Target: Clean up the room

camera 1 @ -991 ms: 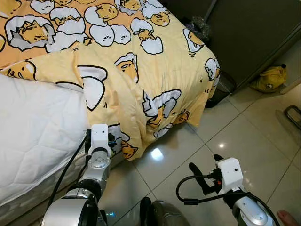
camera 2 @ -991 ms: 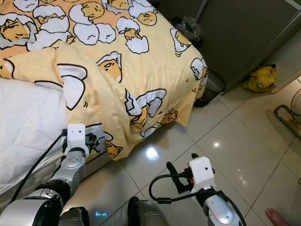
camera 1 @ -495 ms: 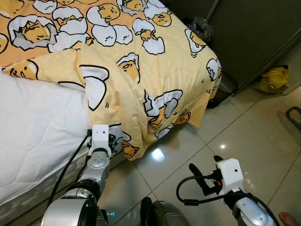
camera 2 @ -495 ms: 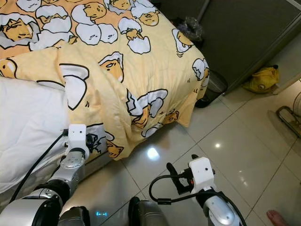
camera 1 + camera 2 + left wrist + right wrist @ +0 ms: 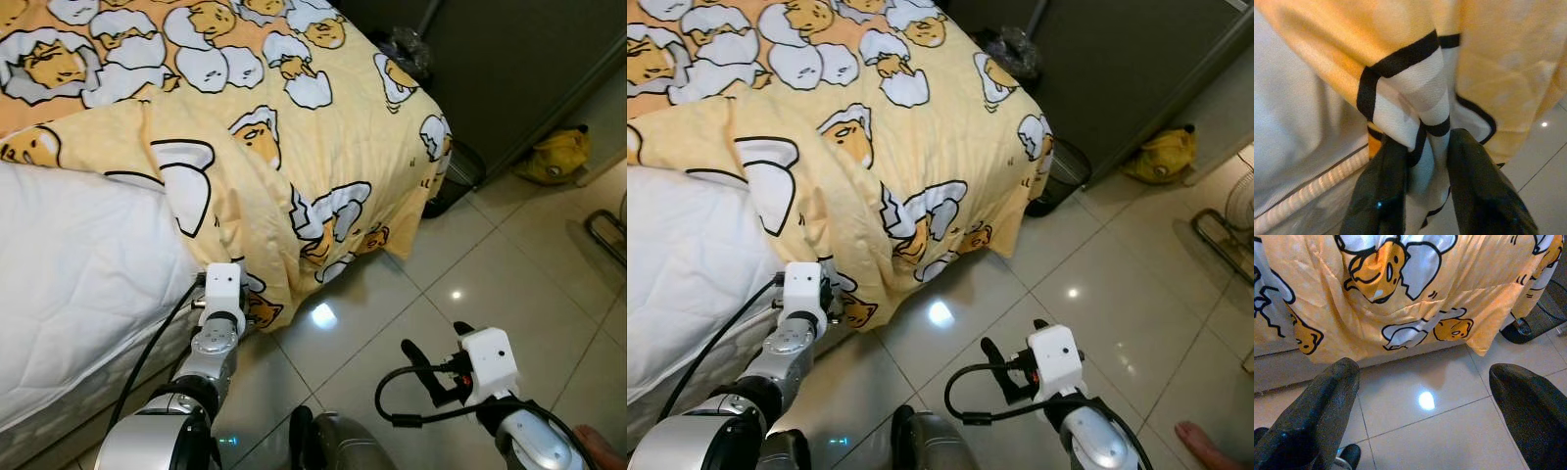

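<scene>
The yellow egg-print blanket (image 5: 294,147) drapes over the white mattress (image 5: 69,284), its corner hanging toward the tiled floor (image 5: 392,313). The left gripper (image 5: 1427,161), at seven o'clock, pinches that hanging edge. The right gripper (image 5: 1425,396), at five o'clock, hangs spread wide above the floor

Bright, sharp views; lamp glare on floor tiles (image 5: 322,315); wrist close-up perhaps soft.

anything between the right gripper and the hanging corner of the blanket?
Nothing visible. The right gripper is open above bare floor tiles, with the blanket hanging straight ahead of its fingers. The left gripper is already shut on a fold of the blanket at the edge of the mattress.
</scene>
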Robot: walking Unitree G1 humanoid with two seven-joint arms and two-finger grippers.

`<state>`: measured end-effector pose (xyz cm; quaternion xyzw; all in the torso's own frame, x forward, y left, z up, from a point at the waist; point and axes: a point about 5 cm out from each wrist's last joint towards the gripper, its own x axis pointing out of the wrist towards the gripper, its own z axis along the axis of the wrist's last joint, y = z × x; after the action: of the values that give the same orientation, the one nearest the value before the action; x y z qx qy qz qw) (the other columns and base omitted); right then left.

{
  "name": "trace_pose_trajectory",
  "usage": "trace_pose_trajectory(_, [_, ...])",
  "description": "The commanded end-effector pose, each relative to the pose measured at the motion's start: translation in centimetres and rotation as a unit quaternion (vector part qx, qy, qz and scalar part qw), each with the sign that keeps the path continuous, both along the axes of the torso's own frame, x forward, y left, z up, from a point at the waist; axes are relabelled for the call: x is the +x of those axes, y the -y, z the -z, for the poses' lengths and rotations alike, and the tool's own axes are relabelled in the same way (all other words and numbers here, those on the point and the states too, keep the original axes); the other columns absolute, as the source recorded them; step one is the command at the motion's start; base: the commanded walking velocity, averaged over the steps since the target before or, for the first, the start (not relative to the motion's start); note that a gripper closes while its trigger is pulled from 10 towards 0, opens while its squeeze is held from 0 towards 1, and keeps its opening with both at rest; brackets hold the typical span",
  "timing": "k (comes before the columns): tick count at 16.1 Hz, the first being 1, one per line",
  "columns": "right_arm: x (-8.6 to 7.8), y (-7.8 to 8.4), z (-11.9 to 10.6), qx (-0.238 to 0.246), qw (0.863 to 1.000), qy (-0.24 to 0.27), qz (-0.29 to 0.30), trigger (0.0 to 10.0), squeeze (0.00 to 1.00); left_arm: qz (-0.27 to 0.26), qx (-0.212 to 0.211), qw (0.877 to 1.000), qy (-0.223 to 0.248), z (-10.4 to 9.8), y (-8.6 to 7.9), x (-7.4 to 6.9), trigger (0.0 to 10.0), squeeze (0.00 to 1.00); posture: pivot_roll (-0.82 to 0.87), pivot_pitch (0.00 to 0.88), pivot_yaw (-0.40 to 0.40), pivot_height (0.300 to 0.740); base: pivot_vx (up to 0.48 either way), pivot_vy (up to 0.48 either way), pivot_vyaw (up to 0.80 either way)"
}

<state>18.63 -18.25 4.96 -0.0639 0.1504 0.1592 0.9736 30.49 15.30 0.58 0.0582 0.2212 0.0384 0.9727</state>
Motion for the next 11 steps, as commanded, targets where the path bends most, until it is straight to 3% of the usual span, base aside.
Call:
trace_pose_trajectory(1, [0.0, 0.3, 0.4, 0.002, 1.0, -0.008, 0.009, 10.0, 0.0, 0.029, 0.003, 1.0, -0.007, 0.3, 0.9, -0.2, 0.0, 0.0, -0.22, 0.181, -0.19, 0.74, 0.0, 0.0, 0.0])
trace_pose_trajectory(5, [4.0, -1.4, 0.3, 0.033, 0.999, 0.03, 0.018, 10.0, 0.0, 0.075, 0.054, 0.995, 0.032, 0.1, -2.2, -1.0, 0.0, 0.0, -0.08, 0.042, -0.084, 0.74, 0.0, 0.0, 0.0])
trace_pose_trajectory(7, [5.5, -1.4, 0.4, 0.042, 0.998, 0.041, 0.038, 10.0, 0.0, 0.09, 0.063, 0.993, 0.052, 0.0, -3.4, -1.6, 0.0, 0.0, -0.03, 0.0, -0.054, 0.74, 0.0, 0.0, 0.0])
trace_pose_trajectory(10, [7.1, -1.7, 0.3, 0.054, 0.996, 0.053, 0.052, 10.0, 0.0, 0.099, 0.058, 0.991, 0.074, -0.2, -4.3, -2.2, 0.0, 0.0, 0.01, 0.0, -0.03, 0.74, 0.0, 0.0, 0.0])
trace_pose_trajectory(11, [7.8, -2.1, 0.3, 0.058, 0.995, 0.06, 0.05, 10.0, 0.0, 0.116, 0.036, 0.988, 0.094, -0.4, -3.8, -2.6, 3.4, 0.0, 0.03, 0.0, -0.019, 0.74, 0.0, 0.0, 0.0])
